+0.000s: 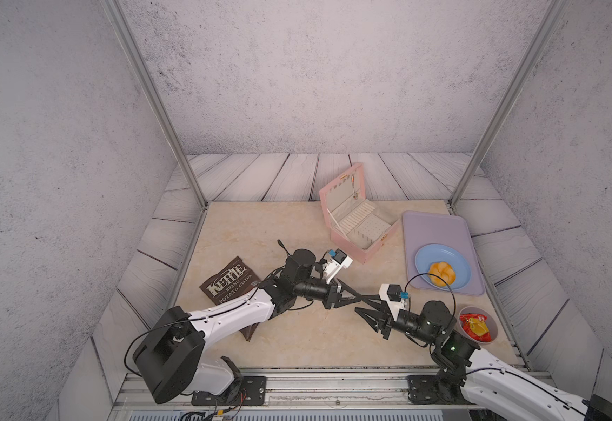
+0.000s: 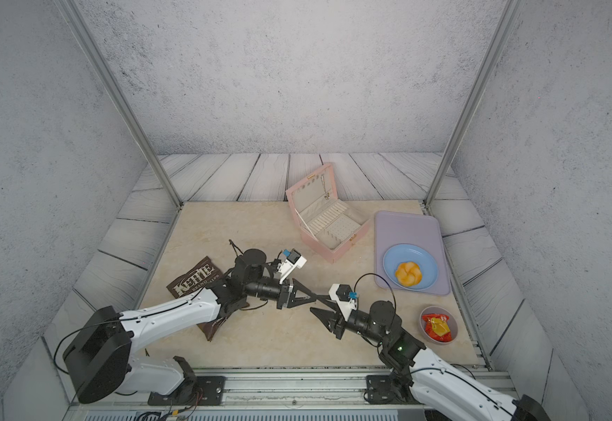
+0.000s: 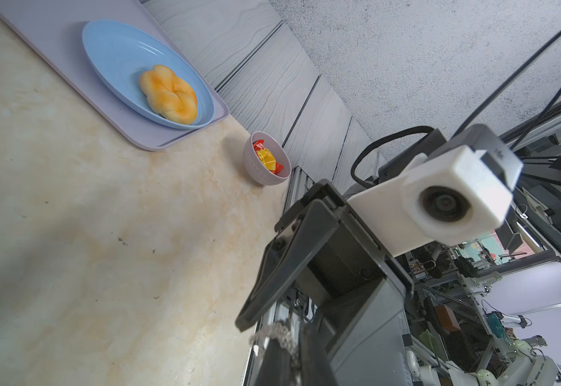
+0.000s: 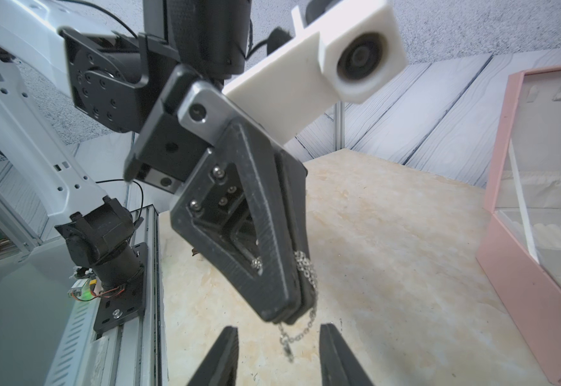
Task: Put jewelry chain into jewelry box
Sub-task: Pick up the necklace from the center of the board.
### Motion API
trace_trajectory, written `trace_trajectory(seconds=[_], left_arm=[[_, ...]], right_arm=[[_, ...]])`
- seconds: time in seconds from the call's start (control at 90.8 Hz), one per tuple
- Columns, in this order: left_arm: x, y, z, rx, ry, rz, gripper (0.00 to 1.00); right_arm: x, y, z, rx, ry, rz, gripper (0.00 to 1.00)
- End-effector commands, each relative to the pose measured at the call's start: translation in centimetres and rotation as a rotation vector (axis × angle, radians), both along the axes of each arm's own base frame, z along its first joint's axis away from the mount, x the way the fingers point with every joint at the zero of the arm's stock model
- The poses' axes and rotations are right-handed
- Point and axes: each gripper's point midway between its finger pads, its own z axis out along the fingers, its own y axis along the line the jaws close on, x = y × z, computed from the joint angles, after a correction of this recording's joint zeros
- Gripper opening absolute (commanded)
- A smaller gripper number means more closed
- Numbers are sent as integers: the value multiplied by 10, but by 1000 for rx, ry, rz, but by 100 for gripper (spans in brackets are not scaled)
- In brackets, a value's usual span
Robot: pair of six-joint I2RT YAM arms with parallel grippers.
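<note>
Left gripper clamped on jewelry chain, loose end dangling below its tips | right gripper jaws parted either side of that end, no contact I can see | jewelry box open, well apart from both | my read: chain picked up; carry and drop remain.

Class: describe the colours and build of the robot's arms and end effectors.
The left arm and right arm have white shells, black joints and thin black cables. The left end effector and right end effector are black, with triangular tapering fingers; each carries a white camera mount with a blue plug.
</note>
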Motion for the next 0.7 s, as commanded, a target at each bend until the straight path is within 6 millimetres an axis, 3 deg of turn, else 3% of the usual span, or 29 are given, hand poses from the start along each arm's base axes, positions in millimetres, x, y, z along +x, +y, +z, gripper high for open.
trace_trajectory(seconds=[0.0,0.363,0.506,0.694], left_arm=[[-6,-3,27,-62,-34,-30,7],[-11,-7,28,-67,-31,-48,7],[-11,-7,26,-63,-26,-47,7],[-11,-6,24,-58,-32,-38,8]], right_arm=[[-1,5,13,26,-37,29,42],[7,5,13,25,-52,-2,33],[4,5,18,40,-62,6,24],[4,1,20,26,-69,-9,0]])
